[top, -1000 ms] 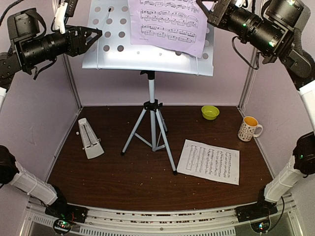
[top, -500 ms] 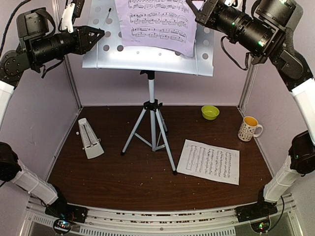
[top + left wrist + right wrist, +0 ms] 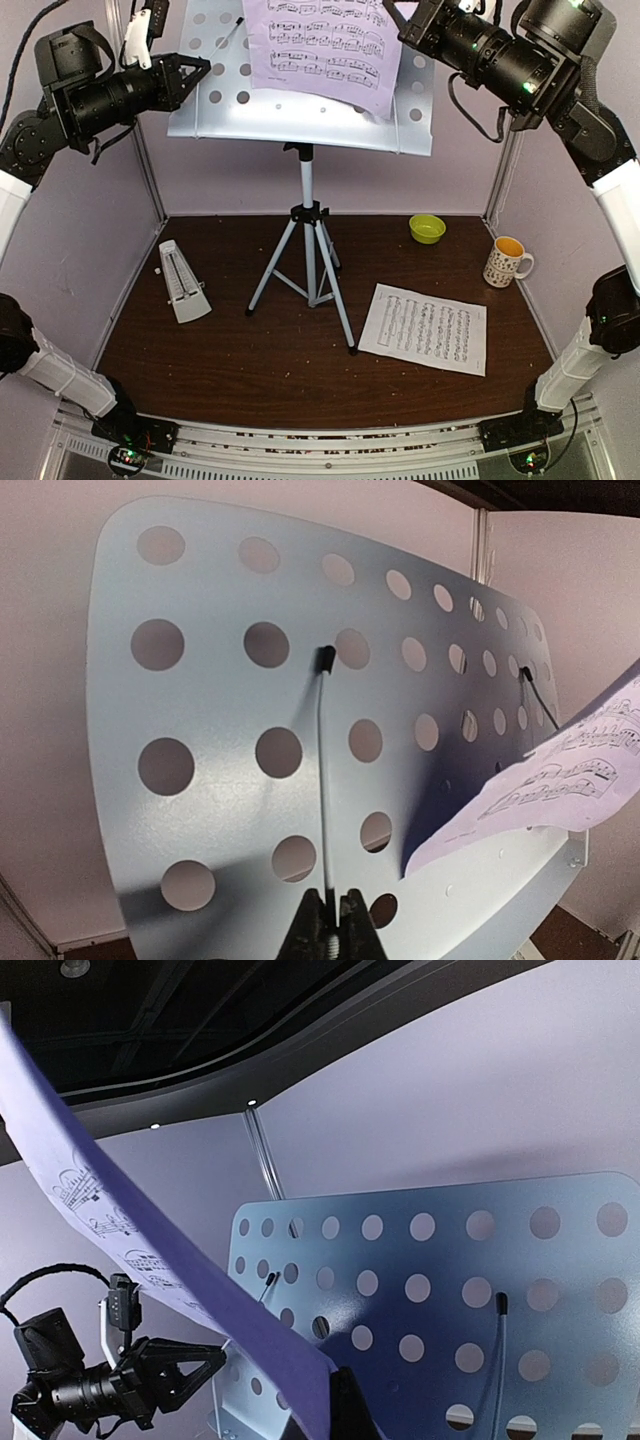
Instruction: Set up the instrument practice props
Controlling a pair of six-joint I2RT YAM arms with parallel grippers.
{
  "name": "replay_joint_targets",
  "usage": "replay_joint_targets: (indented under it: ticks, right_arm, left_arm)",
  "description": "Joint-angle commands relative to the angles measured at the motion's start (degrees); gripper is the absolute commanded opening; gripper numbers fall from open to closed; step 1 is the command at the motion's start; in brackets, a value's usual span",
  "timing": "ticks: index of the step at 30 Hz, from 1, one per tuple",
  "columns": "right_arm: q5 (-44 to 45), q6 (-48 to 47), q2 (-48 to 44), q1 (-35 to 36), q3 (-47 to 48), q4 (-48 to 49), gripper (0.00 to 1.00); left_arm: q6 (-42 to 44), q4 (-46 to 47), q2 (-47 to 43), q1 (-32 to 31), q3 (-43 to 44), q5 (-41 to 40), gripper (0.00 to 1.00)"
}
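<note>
Lilac walls close in a dark brown wooden counter (image 3: pixel 300 385), and we judge the set-up roughly 1 third done. Our pale perforated-metal music stand on its silver tripod (image 3: pixel 307 190) is up at the middle of the counter, its desk filling the top centre of the overhead view.

1 printed sheet-music page (image 3: pixel 320 50) is pinched in the right gripper (image 3: pixel 338 1415) at the upper right. It hangs tilted in front of the desk, and in the wrist views it stands off the metal, not yet seated on the ledge. The left gripper (image 3: pixel 335 930), at the desk's left edge, is closed narrow and seems to clamp the thin wire page retainer (image 3: pixel 322 780).

What is left, as we read it:
- The second printed sheet-music page (image 3: pixel 424 328) lies flat at lower right, right beside the stand.
- The small pale-grey pyramid metronome (image 3: pixel 183 283) sits at the left. We cannot tell whether its cover is on.

A small yellow-green bowl (image 3: pixel 427 228) and a patterned white mug (image 3: pixel 506 262) sit at the right.
</note>
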Motion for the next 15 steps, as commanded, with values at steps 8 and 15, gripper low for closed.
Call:
replay_joint_targets:
  ticks: [8,15]
  right_arm:
    - [3.38,3.97,0.22,0.24,-1.40,0.10,0.00]
    - [6.92,3.20,2.28,0.15,-1.27,2.90,0.00]
  left_arm:
    - [2.08,23.90,-9.90,-1.76,-16.69,-3.85,0.00]
    - [3.05,28.08,-10.65,-1.85,-19.62,-1.43,0.00]
